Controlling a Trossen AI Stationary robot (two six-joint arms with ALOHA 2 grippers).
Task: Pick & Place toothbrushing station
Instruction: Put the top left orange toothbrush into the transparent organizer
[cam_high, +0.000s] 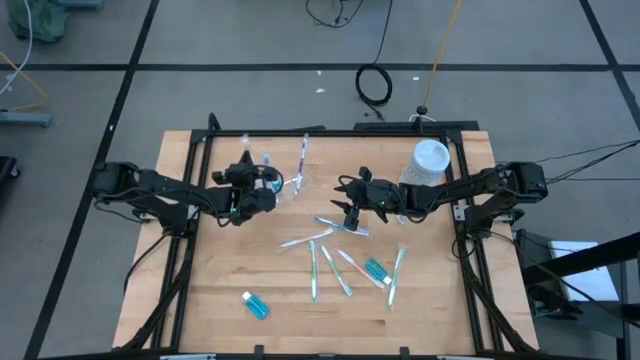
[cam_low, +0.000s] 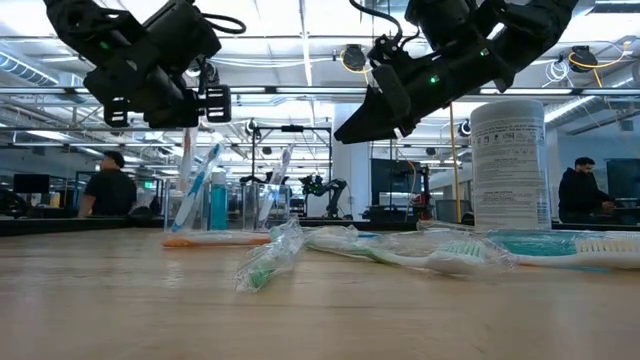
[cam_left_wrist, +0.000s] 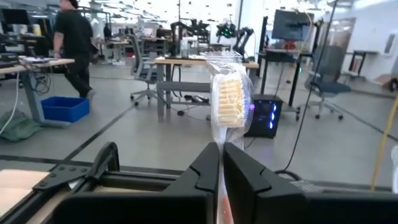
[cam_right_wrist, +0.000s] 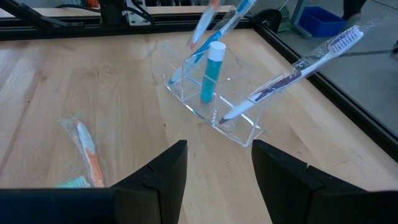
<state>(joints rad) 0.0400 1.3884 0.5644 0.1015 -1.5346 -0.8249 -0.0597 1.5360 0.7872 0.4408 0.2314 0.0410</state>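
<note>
Left gripper (cam_left_wrist: 221, 163), raised above the far left part of the table: its two dark fingers are pressed together on the handle of a plastic-wrapped toothbrush with pale bristles (cam_left_wrist: 227, 99), which stands upright between them, head uppermost. In the high view this gripper (cam_high: 268, 180) hangs just beside the clear plastic holder (cam_right_wrist: 211, 112), a low rectangular stand with compartments.

The holder rests on the light wooden table (cam_high: 200, 270) and carries an upright teal-blue tube with a white cap (cam_right_wrist: 212, 71), one slanting toothbrush at its far end, and a wrapped dark-handled toothbrush (cam_right_wrist: 298, 68) leaning outward from its near end.

Right gripper (cam_right_wrist: 217, 174), near the table's centre and clear of the surface: fingers spread apart, nothing between them. In the high view it (cam_high: 345, 195) hovers above the loose group of wrapped pastel toothbrushes (cam_high: 330, 265) scattered across the middle of the table.

A second teal tube (cam_high: 376, 269) lies among these brushes; a third (cam_high: 256, 304) lies apart, toward the near left edge. An orange-handled wrapped brush (cam_right_wrist: 87, 152) lies flat near the holder.

A tall white cylindrical container (cam_high: 428, 162) stands at the far right.
</note>
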